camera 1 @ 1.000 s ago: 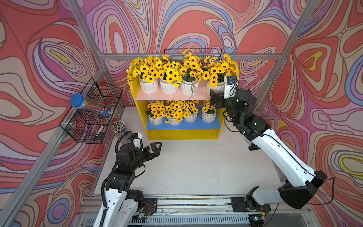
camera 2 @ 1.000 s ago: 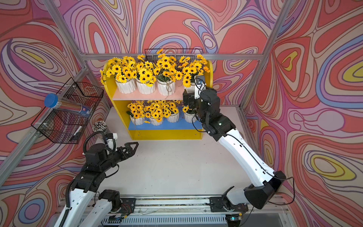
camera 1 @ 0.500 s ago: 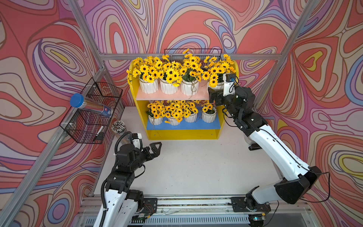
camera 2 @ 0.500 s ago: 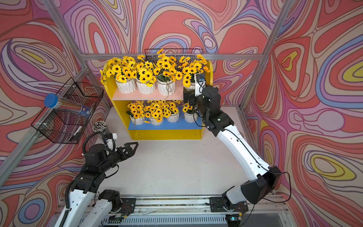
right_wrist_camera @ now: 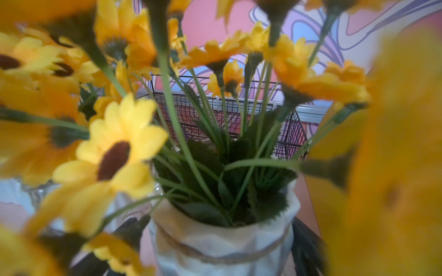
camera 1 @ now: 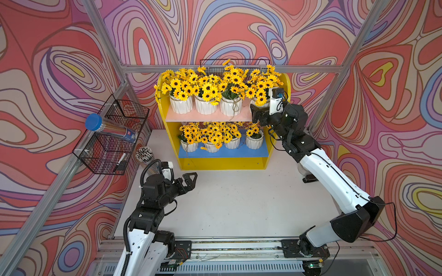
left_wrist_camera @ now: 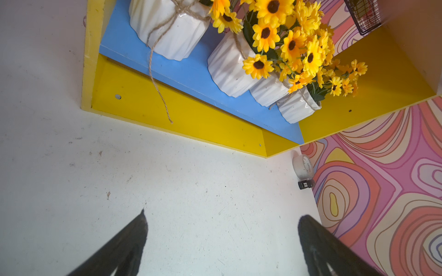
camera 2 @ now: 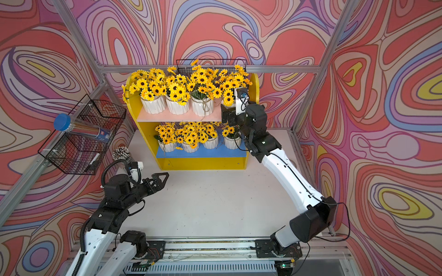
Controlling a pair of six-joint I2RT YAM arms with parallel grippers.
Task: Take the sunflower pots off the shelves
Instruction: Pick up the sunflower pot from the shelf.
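Right tool [camera 1: 256,112] apart, straddling the rightmost white ribbed twine-tied sunflower pot [right_wrist_camera: 222,241] on the yellow wooden shelves' [camera 1: 222,163] pink upper board [camera 1: 208,117]. I would close squarely on its body, below the stems, then withdraw level. Left tool [camera 1: 189,179] apart, idle.

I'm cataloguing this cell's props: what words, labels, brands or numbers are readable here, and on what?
Nothing reads clearly.
Label on the blue-capped tube in the wire basket: too small to read.
Print on the tape roll: blurred, unreadable.
No writing shows on the sunflower pots or the shelves.
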